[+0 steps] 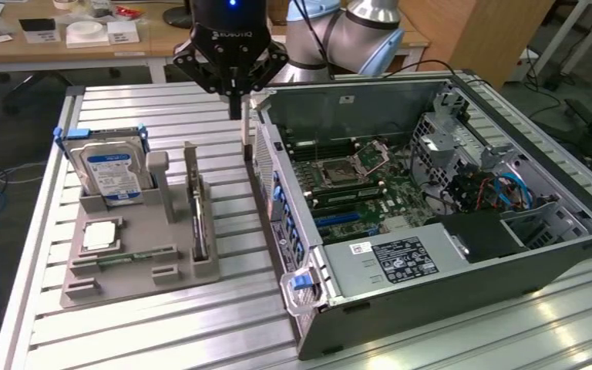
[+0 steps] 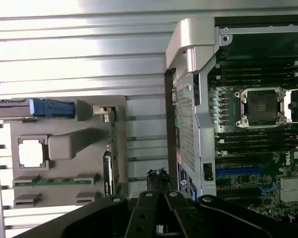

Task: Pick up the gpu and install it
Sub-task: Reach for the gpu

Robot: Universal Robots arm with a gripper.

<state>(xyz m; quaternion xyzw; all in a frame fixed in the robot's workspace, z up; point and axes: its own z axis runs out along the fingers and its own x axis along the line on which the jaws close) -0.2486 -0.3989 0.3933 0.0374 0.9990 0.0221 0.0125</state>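
Shut, with its fingertips pressed together and nothing held between them, the pincer (image 1: 237, 105) hangs over the slatted metal surface (image 1: 142, 116). It is above the gap between a grey holder (image 1: 121, 281) and the open computer case (image 1: 399, 324). The gpu (image 1: 200, 227) stands on its long edge in a slot of the holder, on the side toward the case. It is lower than the pincer and apart from it. To the exterior view's left of the card, a hard drive (image 1: 111, 173) with a blue-white label stands upright in the same holder. A square processor chip (image 1: 101, 235) and a narrow green memory stick (image 1: 121, 257) lie in the holder too, nearer the camera. The case lies on its side, its motherboard (image 1: 363, 193) exposed.

From the wrist, the pincer (image 2: 158, 177) shows closed, dark fingertips over bare slats of the surface (image 2: 89, 49), between the holder (image 2: 69, 144) and the perforated rear wall of the case (image 2: 186, 124). The gpu (image 2: 111, 148) appears edge-on as a thin strip at the holder's edge toward the case, near the fingertips and not touching them. The processor chip (image 2: 32, 152) and memory stick (image 2: 54, 181) sit in their pockets. The motherboard (image 2: 268, 148) lies inside the case.
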